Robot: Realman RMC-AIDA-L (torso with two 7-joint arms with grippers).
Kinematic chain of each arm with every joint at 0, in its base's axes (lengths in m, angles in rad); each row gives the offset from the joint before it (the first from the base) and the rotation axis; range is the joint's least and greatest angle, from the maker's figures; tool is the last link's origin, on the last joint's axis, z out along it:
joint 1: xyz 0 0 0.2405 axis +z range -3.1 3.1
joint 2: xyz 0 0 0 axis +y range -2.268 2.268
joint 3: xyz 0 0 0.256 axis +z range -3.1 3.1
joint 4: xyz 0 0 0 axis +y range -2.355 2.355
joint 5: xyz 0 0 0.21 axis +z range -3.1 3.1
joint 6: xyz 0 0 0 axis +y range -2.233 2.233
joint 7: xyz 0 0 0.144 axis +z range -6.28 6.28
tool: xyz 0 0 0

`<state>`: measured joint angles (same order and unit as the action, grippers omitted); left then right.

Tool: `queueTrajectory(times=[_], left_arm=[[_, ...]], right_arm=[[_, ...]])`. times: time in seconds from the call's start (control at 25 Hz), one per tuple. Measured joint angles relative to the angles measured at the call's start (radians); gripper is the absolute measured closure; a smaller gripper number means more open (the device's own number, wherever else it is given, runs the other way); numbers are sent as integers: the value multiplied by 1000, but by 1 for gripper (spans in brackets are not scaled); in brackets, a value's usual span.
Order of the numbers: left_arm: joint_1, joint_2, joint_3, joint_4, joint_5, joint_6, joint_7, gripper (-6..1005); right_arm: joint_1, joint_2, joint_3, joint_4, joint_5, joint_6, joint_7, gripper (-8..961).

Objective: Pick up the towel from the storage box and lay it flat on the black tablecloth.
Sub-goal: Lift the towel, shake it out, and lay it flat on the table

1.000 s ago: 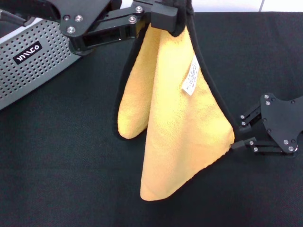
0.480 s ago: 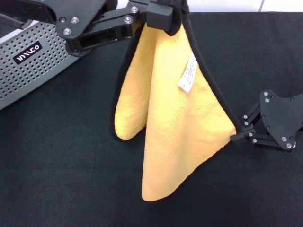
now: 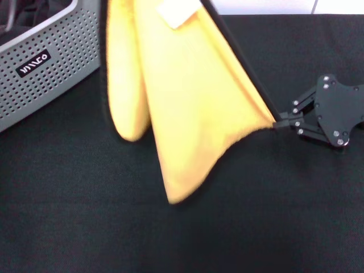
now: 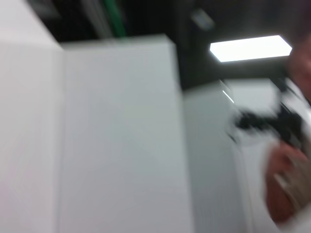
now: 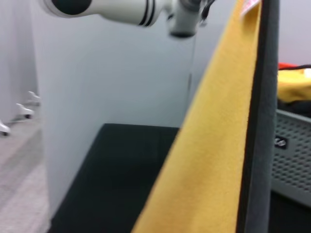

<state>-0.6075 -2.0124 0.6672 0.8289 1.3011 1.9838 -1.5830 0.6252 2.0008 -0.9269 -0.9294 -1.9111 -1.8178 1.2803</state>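
The towel [image 3: 187,102] has risen, its top now out of sight; the right gripper [image 3: 277,123] has clenched its corner near the tablecloth's [image 3: 85,216] right edge, ready for spreading.

Towel [image 3: 187,96] hangs between storage box [image 3: 51,68] and right gripper [image 3: 277,123].

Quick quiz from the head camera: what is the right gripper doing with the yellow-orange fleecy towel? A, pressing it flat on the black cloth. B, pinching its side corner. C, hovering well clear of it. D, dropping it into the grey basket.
B: the right gripper is closed on the side corner of the yellow-orange fleecy towel, which hangs above the black tablecloth.
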Motion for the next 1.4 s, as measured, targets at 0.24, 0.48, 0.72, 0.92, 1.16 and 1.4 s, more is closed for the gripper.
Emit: queueTrajectory(times=[0.24, 0.48, 0.72, 0.92, 1.16, 1.4], left_arm=[[56, 15, -37, -154, -21, 0, 17, 993], [121, -4, -12, -151, -11, 15, 36, 993], [124, 5, 48, -122, -39, 48, 38, 993], [116, 4, 119, -74, -98, 48, 16, 992], [104, 6, 186, 17, -140, 48, -29, 992], [92, 12, 263, 124, -159, 48, -65, 992]], right_arm=[[-54, 20, 5, -137, 63, 5, 86, 949], [-64, 17, 8, -154, 139, 5, 110, 951], [-87, 23, 2, -149, 158, 15, 113, 944], [-96, 22, 3, -102, 172, 19, 82, 938], [-112, 21, 6, -36, 188, 20, -14, 931], [-100, 18, 1, -1, 201, 21, -59, 716]])
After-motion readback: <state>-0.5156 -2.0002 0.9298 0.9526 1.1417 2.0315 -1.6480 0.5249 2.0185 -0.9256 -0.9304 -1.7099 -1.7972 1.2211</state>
